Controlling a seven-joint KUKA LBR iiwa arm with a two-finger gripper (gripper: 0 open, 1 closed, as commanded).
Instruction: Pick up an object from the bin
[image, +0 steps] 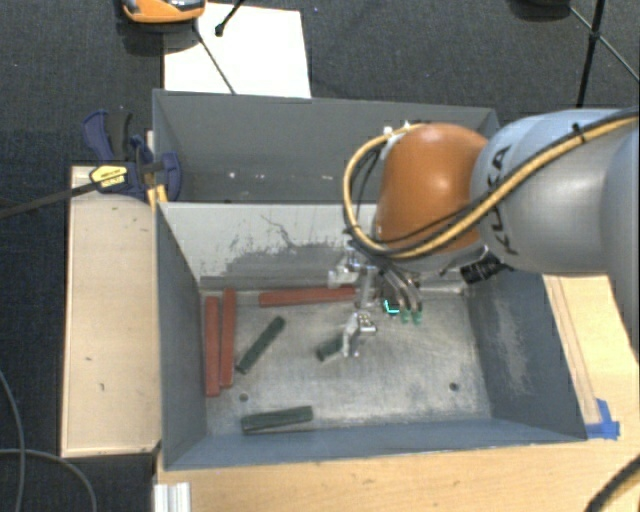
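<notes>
Gripper low over mid-bin, its opening impossible to call, sitting just beside a short dark stub, a dark green stick farther off on that same side, all on the bin's scuffed grey floor.

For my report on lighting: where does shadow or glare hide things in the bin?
Camera view: the bin floor is evenly lit, so the red sticks and the small dark piece beside the gripper show plainly; the right wall is darker; the pale patch on the back wall may be glare or wear.
</notes>
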